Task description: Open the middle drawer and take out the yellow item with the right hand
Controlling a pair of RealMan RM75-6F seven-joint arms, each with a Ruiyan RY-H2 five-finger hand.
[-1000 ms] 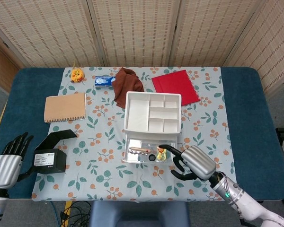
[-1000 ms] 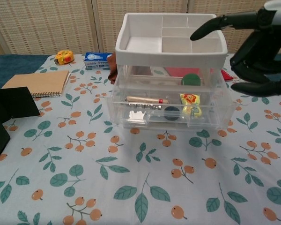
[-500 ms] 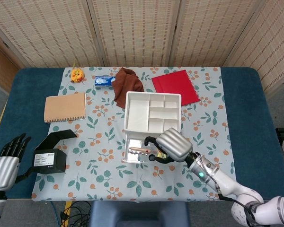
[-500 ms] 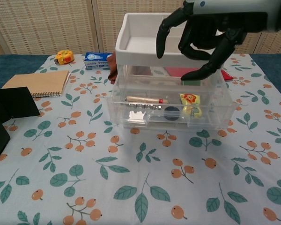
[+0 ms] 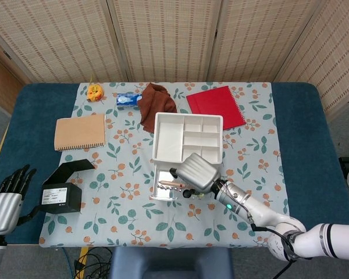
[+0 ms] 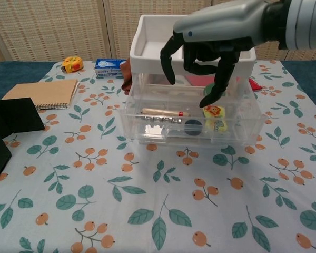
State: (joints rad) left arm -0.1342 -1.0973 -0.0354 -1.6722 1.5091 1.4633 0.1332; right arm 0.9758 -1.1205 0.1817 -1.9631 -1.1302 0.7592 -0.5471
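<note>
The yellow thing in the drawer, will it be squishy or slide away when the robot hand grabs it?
The yellow item looks like a small wrapped packet, so probably light and a bit squashy. Its wrapper seems shiny, so it may slip on the drawer's smooth plastic floor. The right robot hand hangs above it, fingers spread.

From head view my right hand [image 5: 196, 171] covers most of the open middle drawer [image 5: 163, 193], so the yellow item [image 6: 214, 118] is hidden there; I see it only in chest view, w/ print too small to read. In chest view the right arm is cut by the top and right edge. My left hand [image 5: 6, 197] is cut at the bottom-left corner in head view. The black box [image 6: 2, 132] is cut by chest view's left edge
</note>
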